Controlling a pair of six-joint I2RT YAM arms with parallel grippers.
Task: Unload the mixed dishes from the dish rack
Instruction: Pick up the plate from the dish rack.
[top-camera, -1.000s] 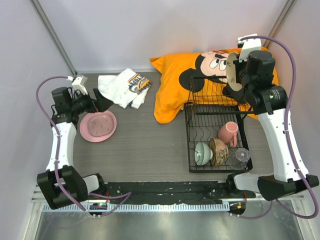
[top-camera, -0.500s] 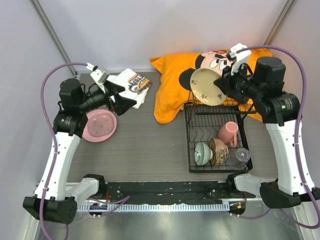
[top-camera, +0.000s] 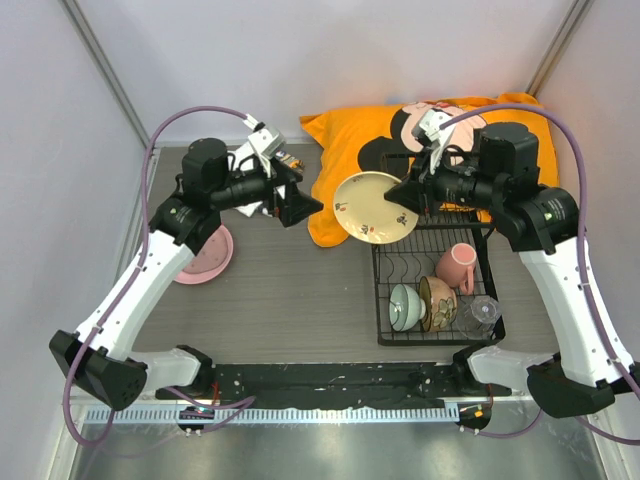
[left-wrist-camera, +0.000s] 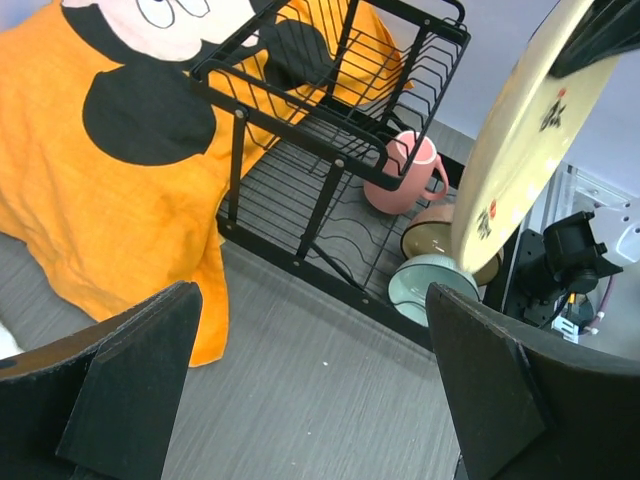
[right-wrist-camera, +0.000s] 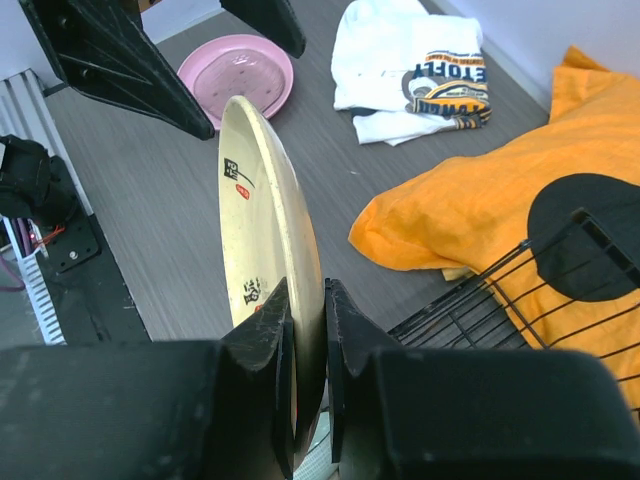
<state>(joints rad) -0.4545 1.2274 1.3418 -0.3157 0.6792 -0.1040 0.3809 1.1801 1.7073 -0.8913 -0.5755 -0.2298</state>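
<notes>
My right gripper (top-camera: 405, 192) (right-wrist-camera: 308, 290) is shut on the rim of the tan speckled plate (top-camera: 372, 207) (right-wrist-camera: 265, 200). It holds the plate on edge in the air, just left of the black wire dish rack (top-camera: 435, 270) (left-wrist-camera: 330, 130). My left gripper (top-camera: 300, 205) (left-wrist-camera: 312, 300) stands wide open and empty, a short way left of that plate (left-wrist-camera: 510, 130). In the rack sit a pink mug (top-camera: 457, 266) (left-wrist-camera: 405, 180), a pale green bowl (top-camera: 404, 306) (left-wrist-camera: 430, 285), a brown patterned bowl (top-camera: 438, 302) and a small clear glass (top-camera: 481, 314). The pink plate (top-camera: 205, 262) (right-wrist-camera: 237, 75) lies on the table at the left, partly hidden by the left arm.
An orange Mickey Mouse cloth (top-camera: 340, 150) (right-wrist-camera: 500, 200) lies behind the rack and under its far end. A folded white shirt (right-wrist-camera: 410, 60) lies at the back of the table. Grey walls close in the back and both sides.
The right arm has swung the tan plate from above the rack's far end leftwards and towards the front, off the rack's left side. The left arm has moved right from the pink plate towards it, still open.
</notes>
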